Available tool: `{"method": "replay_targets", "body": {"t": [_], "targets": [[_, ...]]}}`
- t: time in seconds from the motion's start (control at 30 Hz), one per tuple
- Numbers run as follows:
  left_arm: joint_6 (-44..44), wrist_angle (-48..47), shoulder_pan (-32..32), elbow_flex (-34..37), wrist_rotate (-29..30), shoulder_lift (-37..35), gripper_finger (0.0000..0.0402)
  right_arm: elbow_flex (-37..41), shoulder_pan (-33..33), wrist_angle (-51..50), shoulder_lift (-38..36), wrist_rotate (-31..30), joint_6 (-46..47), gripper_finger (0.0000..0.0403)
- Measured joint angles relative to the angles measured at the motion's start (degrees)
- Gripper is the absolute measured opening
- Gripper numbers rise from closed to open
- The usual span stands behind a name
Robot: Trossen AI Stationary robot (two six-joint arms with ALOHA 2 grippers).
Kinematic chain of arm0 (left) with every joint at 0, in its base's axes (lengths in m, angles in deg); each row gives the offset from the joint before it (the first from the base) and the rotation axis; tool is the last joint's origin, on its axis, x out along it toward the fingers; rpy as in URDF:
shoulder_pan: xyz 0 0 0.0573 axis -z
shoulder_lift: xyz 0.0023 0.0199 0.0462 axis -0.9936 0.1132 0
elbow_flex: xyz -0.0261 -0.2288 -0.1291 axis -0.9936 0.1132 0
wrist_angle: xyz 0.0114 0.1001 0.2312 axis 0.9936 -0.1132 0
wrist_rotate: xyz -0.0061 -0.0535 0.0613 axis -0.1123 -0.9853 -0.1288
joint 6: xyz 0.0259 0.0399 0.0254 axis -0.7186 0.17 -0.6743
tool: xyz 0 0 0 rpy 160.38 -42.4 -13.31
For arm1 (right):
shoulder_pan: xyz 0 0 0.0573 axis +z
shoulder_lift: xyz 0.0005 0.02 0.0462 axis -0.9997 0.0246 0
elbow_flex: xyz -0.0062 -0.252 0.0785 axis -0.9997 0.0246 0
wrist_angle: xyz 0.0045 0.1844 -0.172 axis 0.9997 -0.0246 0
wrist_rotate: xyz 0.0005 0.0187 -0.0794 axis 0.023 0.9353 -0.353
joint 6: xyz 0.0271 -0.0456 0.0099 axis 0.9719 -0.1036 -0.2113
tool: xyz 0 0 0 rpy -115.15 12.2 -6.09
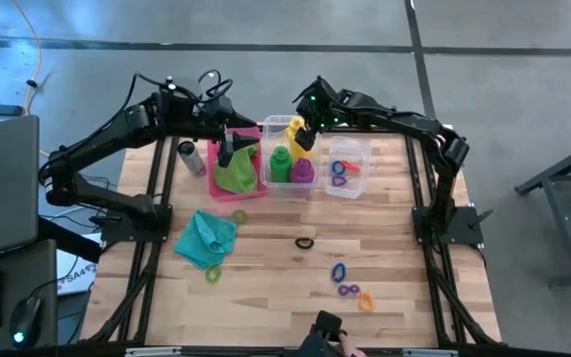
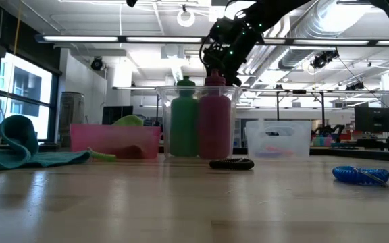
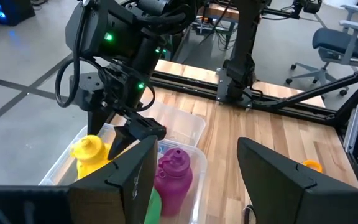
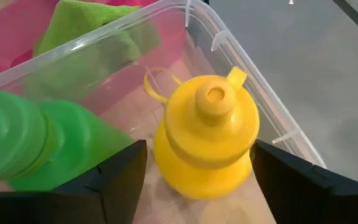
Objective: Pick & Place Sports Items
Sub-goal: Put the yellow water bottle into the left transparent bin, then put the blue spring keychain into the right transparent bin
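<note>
**High view to wrist views: yellow bottle between the right gripper's fingers in the middle bin**

High view: the right gripper (image 1: 302, 129) reaches into the clear middle bin (image 1: 269, 123) at the far side of the surface (image 1: 266, 288), at the yellow bottle (image 1: 296, 127). The green bottle (image 1: 280, 163) and purple bottle (image 1: 302, 169) stand in the same bin, nearer the front. The left gripper (image 1: 225, 151) hangs over the pink bin (image 1: 256, 132), which holds the lime green cloth (image 1: 236, 169). A grey cylinder (image 1: 190, 157) stands just left of that bin. A second clear bin (image 1: 363, 151) to the right holds a few rings. The teal cloth (image 1: 206, 238) lies on the surface at the left, with a green ring (image 1: 213, 274) beside it; a black ring (image 1: 305, 242) lies near the middle, and blue (image 1: 338, 272), purple (image 1: 348, 290) and orange (image 1: 366, 299) rings sit toward the front right.

Low view: the green bottle (image 2: 184, 119) and purple bottle (image 2: 214, 116) stand upright in the middle bin (image 2: 161, 121), the right arm coming down behind them. The black ring (image 2: 231, 163) lies in front, the blue ring (image 2: 360, 175) to the right.

Left wrist view: the left gripper (image 3: 194, 180) stands wide, nothing between its fingers. Beyond it the right gripper (image 3: 129, 134) is at the yellow bottle (image 3: 89, 154), beside the purple bottle (image 3: 171, 173).

Right wrist view: the right gripper (image 4: 194, 174) is spread wide, its fingers either side of the yellow bottle (image 4: 207, 134) but apart from it. The bottle stands upright against the bin wall (image 4: 253, 68), the green bottle (image 4: 36, 140) next to it.
</note>
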Motion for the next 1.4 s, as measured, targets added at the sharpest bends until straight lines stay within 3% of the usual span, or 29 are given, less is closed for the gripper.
{"method": "replay_targets", "body": {"t": [0.3,0.73,1.4], "targets": [[-0.45,-0.02,0.00,0.00,-0.02,0.00,0.0216,0.00,0.55,-0.95,-2.29,0.18,0.40,0.0295],[-0.50,-0.04,0.00,0.00,-0.22,0.00,0.0216,0.00,2.54,-7.18,-14.57,0.53,7.74,0.0293],[-1.50,0.00,5.94,0.00,-0.17,0.00,0.0216,-0.02,18.19,-14.93,-29.21,1.93,16.49,0.0293]]}}
